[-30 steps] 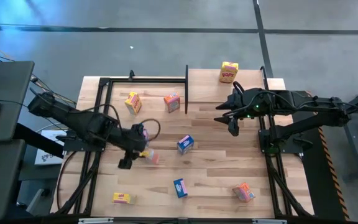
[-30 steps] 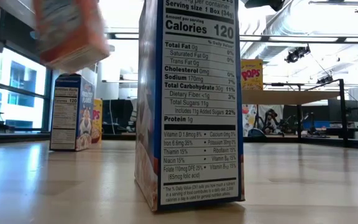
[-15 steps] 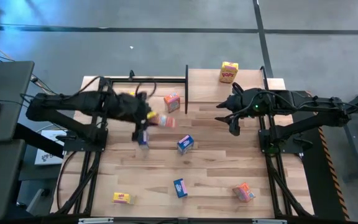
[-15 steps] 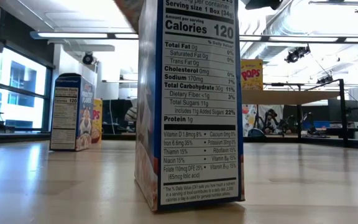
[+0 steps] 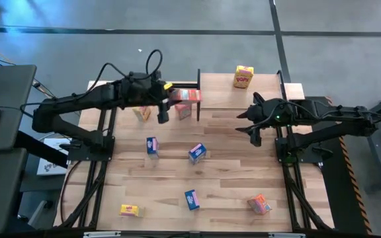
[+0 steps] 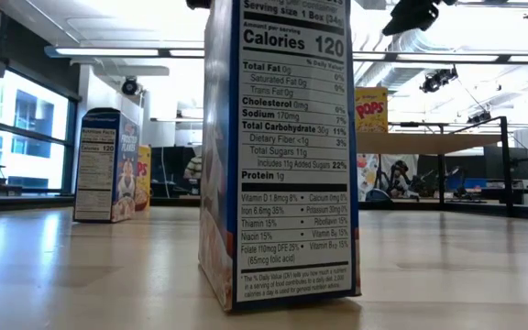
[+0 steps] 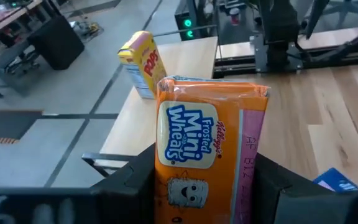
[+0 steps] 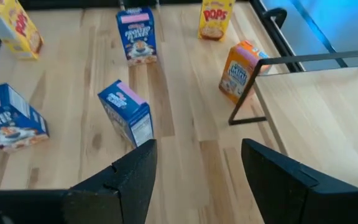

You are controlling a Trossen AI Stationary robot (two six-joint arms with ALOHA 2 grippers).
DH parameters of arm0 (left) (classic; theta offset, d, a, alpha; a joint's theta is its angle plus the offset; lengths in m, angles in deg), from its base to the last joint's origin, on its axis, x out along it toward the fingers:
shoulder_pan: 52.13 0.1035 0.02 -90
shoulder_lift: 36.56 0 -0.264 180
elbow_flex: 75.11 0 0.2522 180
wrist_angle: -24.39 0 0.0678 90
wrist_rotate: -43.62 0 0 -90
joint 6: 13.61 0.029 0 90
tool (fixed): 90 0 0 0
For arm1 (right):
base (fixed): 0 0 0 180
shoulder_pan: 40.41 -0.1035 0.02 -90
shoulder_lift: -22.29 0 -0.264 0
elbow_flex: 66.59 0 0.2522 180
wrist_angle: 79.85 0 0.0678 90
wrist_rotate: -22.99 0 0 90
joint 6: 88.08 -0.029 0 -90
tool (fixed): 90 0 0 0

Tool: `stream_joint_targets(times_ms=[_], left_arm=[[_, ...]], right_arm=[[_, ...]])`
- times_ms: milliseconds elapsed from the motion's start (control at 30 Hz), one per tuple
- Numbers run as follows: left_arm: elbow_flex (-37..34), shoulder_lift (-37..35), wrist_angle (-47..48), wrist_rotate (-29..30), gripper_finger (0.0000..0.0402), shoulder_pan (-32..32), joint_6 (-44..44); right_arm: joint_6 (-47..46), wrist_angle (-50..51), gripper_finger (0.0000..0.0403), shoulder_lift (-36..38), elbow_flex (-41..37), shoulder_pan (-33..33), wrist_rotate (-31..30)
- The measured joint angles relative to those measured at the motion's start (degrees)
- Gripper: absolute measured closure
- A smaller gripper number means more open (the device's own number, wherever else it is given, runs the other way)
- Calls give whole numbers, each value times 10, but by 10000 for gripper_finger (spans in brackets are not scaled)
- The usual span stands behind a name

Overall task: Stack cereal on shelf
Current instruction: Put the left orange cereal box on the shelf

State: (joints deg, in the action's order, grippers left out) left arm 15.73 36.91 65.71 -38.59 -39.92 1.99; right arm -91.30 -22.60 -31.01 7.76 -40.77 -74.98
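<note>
My left gripper (image 5: 167, 99) is shut on an orange Frosted Mini Wheats cereal box (image 7: 210, 130), held in the air at the left edge of the shelf (image 5: 240, 96). The shelf is a light wood board on black uprights at the table's far side. A yellow Pops box (image 5: 243, 76) stands upright on the shelf and also shows in the left wrist view (image 7: 143, 62). My right gripper (image 5: 249, 129) is open and empty above the table just in front of the shelf; the right wrist view shows the gap between its fingers (image 8: 194, 162). My left gripper pinches the orange box between its two fingers, on the box's two opposite sides (image 7: 166, 193) at the end nearest the wrist. The fingers come about level from the table's left. The box is lifted clear and sticks out past the fingers toward the shelf, its printed front (image 7: 188, 134) facing the wrist camera.
Loose cereal boxes stand or lie on the plank table: a yellow one (image 5: 141, 112) and an orange one (image 5: 182, 111) at the back, three blue ones (image 5: 152, 145) (image 5: 197, 153) (image 5: 191, 198), a yellow one (image 5: 129, 210) and an orange one (image 5: 260, 205) near the front. Black frame bars (image 5: 151, 84) edge the table.
My left gripper has lifted the orange box from the table's left middle and carried it up, toward the far edge and right, to the shelf's left edge. A blue box that was under the arm now shows. My right gripper has shifted a little toward the right edge.
</note>
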Motion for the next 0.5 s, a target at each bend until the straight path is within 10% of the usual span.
stream_joint_targets(times_ms=[500], left_arm=[[50, 103, -92, -61, 250, 71, 26]], right_arm=[[-42, -50, 176, 105, -121, 0, -9]])
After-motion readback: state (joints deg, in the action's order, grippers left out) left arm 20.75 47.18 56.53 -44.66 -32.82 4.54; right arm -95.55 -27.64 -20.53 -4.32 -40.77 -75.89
